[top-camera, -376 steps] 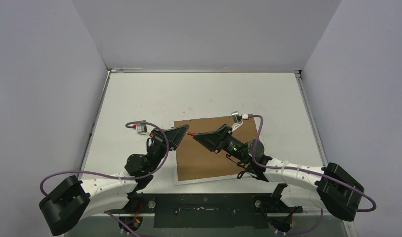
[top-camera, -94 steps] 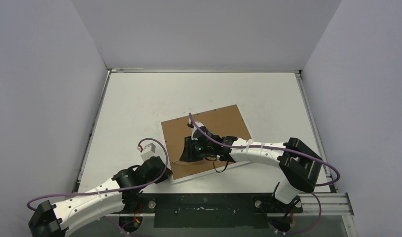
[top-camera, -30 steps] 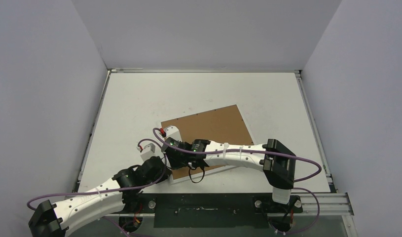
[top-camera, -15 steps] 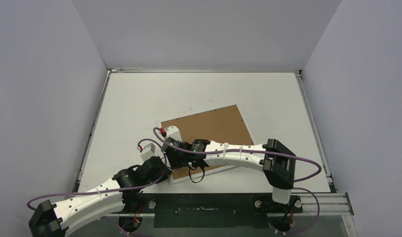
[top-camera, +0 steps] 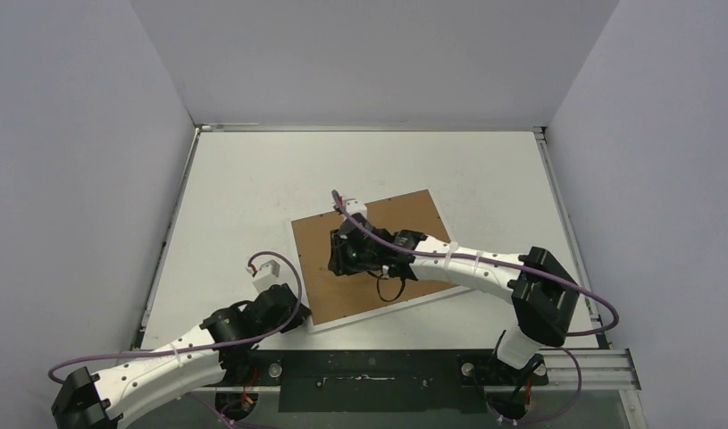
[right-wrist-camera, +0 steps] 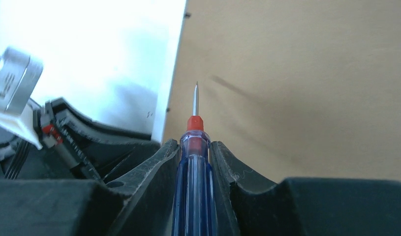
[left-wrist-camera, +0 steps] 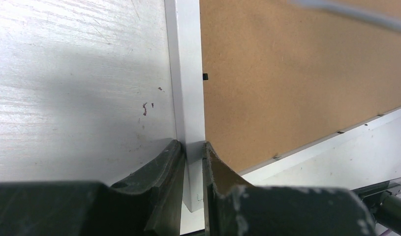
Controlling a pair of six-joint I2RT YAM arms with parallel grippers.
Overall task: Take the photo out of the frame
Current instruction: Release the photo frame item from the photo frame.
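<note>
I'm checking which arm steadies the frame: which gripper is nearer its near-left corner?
Left. The left gripper is shut on the frame's white border strip at that corner; the right gripper holds the screwdriver over the brown back, farther up the frame.

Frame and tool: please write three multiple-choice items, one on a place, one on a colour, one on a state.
1. The left gripper holds the frame at: A its white edge strip; B the middle of its brown back; C nowhere.
2. The screwdriver handle is: A green; B blue; C yellow.
3. The frame lies: A glass up; B on edge; C back up.
Key: 1 A, its jaws clamp the white strip near a corner. 2 B, clear blue handle with a red collar. 3 C, brown board faces the top camera.
</note>
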